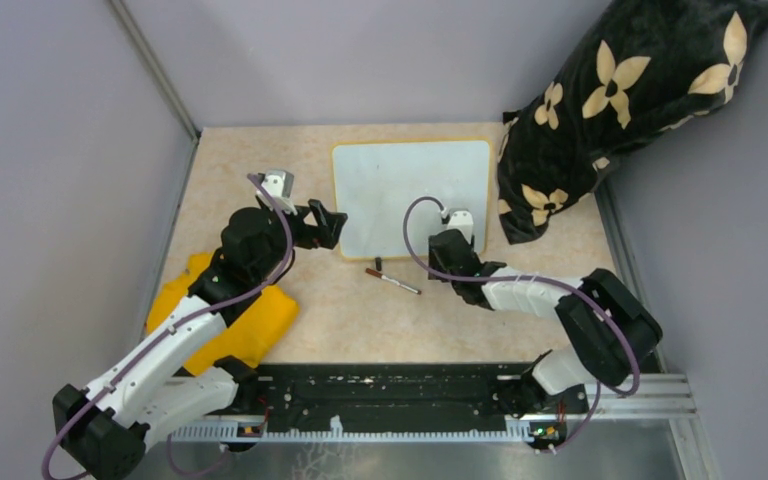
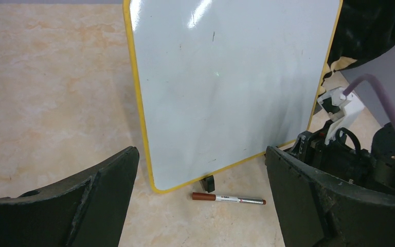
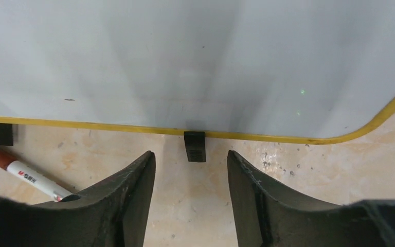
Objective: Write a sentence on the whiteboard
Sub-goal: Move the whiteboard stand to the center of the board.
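The whiteboard (image 1: 390, 190) sits in the upper middle of the top view on the beige marbled tabletop (image 1: 250, 160). Its yellow frame runs all round, and its right edge is close to a black cushion with cream flowers (image 1: 620, 100) at the upper right. Its face shows plain glossy white with a few tiny dark specks and faint grey smears. It does not lie flat but leans back.

A marker (image 1: 393, 279) with a red-brown cap and white barrel lies on the table just below the board's lower edge, between the two arms. In the left wrist view it lies at the bottom centre.

The left gripper (image 2: 201, 152) is at the board's left edge in the top view. Its jaws are spread wide and nothing is between them. Its own camera looks across the board's lower left corner, with a small black foot (image 2: 207, 183) under the frame.

The right gripper (image 3: 190, 164) is at the board's lower edge, right of centre. Its fingers (image 3: 133, 190) stand apart and released, gripping nothing. Between them, further up the frame, a black foot (image 3: 195, 145) pokes out from the yellow edge. The marker shows at that view's lower left, beside the left-hand finger and not touching it.

A yellow cloth (image 1: 250, 320) lies under the left arm at the lower left.
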Controlling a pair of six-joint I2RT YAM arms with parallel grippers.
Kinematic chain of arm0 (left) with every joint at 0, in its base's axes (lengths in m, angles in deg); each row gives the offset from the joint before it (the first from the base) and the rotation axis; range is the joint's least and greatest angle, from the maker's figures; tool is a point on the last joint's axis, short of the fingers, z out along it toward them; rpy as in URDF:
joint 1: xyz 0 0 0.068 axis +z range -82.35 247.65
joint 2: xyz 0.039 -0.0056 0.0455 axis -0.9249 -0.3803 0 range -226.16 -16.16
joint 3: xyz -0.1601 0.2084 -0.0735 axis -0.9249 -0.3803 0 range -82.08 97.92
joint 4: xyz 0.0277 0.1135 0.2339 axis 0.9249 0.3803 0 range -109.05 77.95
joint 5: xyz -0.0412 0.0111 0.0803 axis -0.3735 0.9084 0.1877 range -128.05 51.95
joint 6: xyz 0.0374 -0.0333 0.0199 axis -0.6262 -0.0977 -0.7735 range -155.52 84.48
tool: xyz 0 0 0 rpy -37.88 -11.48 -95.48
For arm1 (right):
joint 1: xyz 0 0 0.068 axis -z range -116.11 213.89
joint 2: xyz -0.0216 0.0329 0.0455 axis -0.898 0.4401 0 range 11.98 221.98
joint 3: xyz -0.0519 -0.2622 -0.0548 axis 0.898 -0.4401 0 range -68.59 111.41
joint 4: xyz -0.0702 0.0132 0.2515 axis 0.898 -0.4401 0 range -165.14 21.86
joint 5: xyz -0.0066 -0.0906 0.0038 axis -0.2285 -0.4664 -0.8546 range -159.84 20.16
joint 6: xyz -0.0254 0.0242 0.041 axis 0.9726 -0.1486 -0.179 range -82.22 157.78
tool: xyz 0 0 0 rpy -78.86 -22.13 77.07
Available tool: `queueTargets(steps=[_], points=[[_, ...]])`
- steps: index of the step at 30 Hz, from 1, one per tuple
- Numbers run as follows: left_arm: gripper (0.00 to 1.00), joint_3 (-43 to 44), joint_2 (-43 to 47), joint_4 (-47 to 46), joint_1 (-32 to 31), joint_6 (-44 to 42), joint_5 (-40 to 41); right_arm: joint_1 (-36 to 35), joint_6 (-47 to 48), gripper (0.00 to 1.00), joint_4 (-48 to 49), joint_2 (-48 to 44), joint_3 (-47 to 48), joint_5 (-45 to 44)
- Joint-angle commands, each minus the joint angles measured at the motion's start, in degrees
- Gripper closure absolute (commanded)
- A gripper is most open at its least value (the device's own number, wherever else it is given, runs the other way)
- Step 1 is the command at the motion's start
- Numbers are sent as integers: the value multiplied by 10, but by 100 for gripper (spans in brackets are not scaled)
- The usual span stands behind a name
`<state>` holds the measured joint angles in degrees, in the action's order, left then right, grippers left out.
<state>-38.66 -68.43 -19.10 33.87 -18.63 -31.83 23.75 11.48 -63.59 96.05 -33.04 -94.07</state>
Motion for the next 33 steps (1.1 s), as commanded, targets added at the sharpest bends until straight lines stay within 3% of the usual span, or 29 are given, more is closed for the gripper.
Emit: queueTargets(steps=[1, 4, 11, 17, 21, 26, 33], points=[[1, -1, 12, -14, -3, -1, 4, -7, -9, 44, -7, -64, -10, 9], [1, -2, 14, -14, -3, -2, 3, -7, -6, 38, -27, -105, -20, 14], [1, -1, 16, -14, -3, -2, 2, -12, 31, 35, -94, -262, -58, 64], [1, -2, 22, -15, -3, -3, 5, -26, 77, 38, -58, -371, -77, 214], [1, -2, 23, -15, -3, 2, 16, -91, 95, 39, -21, -310, -61, 163], [1, -13, 41, -8, -3, 42, 66, -153, 126, 40, 93, -211, -62, 107], [1, -29, 58, -21, -3, 21, 74, -151, 141, 40, 52, -60, 31, 119]])
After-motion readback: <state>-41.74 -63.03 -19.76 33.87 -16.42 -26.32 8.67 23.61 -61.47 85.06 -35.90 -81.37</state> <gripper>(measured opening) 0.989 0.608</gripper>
